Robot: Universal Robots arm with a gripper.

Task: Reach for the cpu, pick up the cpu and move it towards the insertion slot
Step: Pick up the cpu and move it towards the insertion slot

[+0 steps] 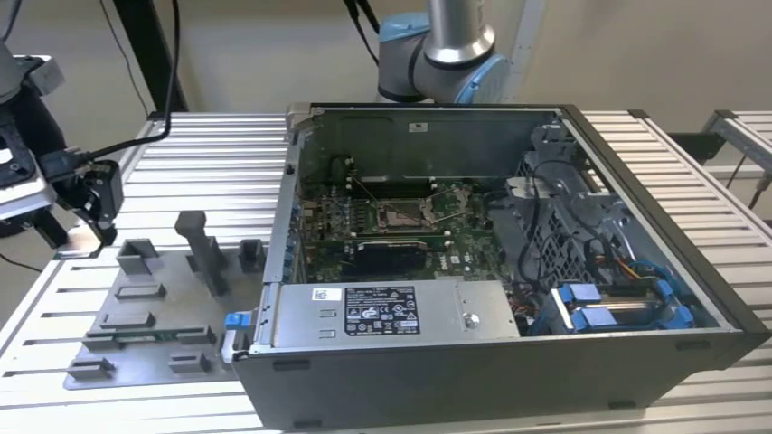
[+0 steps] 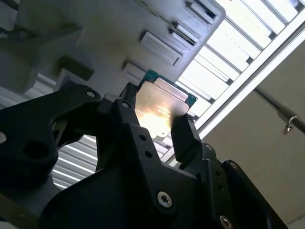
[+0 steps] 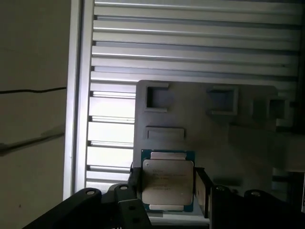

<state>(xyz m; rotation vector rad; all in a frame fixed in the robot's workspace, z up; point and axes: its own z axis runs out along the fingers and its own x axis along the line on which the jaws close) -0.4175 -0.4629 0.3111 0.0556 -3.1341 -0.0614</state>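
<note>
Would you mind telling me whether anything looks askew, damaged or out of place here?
Nothing stands out: in the first wrist view the cpu sits square in the pincer, seen against the grey fixture plate.

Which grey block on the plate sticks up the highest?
The narrow dark post on the fixture plate. It rises well above the other blocks, which are short or nearly flat.

Clamped with the black gripper [image 3: 167, 187] on the cpu [image 3: 167, 171], pinching it by two opposite edges between the fingers [image 3: 203, 188]. Holding it flat and face out in both wrist views, dark bolted knuckles behind. Over in the exterior view, standing upright at the back with the silver arm [image 1: 456, 27] and its blue-capped joint.
</note>
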